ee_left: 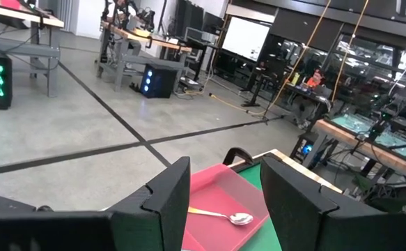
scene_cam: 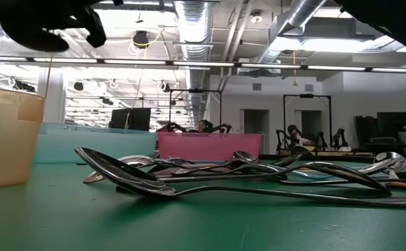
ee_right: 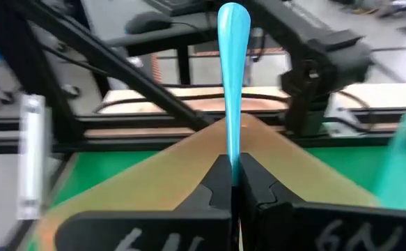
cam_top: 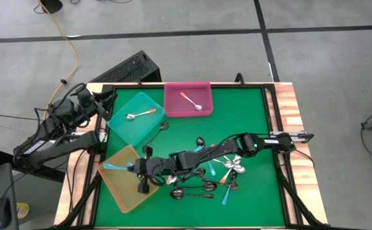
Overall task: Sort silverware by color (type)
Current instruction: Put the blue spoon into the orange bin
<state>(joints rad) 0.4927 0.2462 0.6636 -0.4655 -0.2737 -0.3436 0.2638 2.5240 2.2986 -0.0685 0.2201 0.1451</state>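
high view / right pincer: right pincer [cam_top: 136,168] reaches across the green bench [cam_top: 249,108] and sits over the translucent orange-yellow plastic tray [cam_top: 127,191] at the front-left corner; right arm is the one on the job.
high view / held thing: light-blue-handled spoon [cam_top: 114,167] sticks out of the right pincer toward the left, above the tray floor; long axis runs roughly in line with the arm's reach.
high view / rest of silverware: loose pile of metal-bowled spoons [cam_top: 219,171] with blue, orange-red and dark handles lies behind the pincer, mid-bench to the right, well apart from the yellow tray.
high view / other trays: teal plastic tray [cam_top: 123,124] holds one orange-handled spoon [cam_top: 141,114]; pink plastic tray [cam_top: 173,105] holds one orange-handled spoon [cam_top: 191,101].
high view / left pincer: left pincer [cam_top: 106,96] parked at the back-left bench corner, off the work.
low view: pile of spoons in the foreground, yellow tray at left edge, teal and pink trays behind; neither pincer readable here.
left wrist view: left pincer fingers [ee_left: 168,199] frame the pink tray and its spoon; it carries nothing, reported part open.
right wrist view: right pincer clamped tight on the blue handle, which points straight ahead away from the fingertips; yellow tray lies directly underneath.
judgement: spoon already over its tray, so the next move looks like a lower-and-release, no sideways travel needed.
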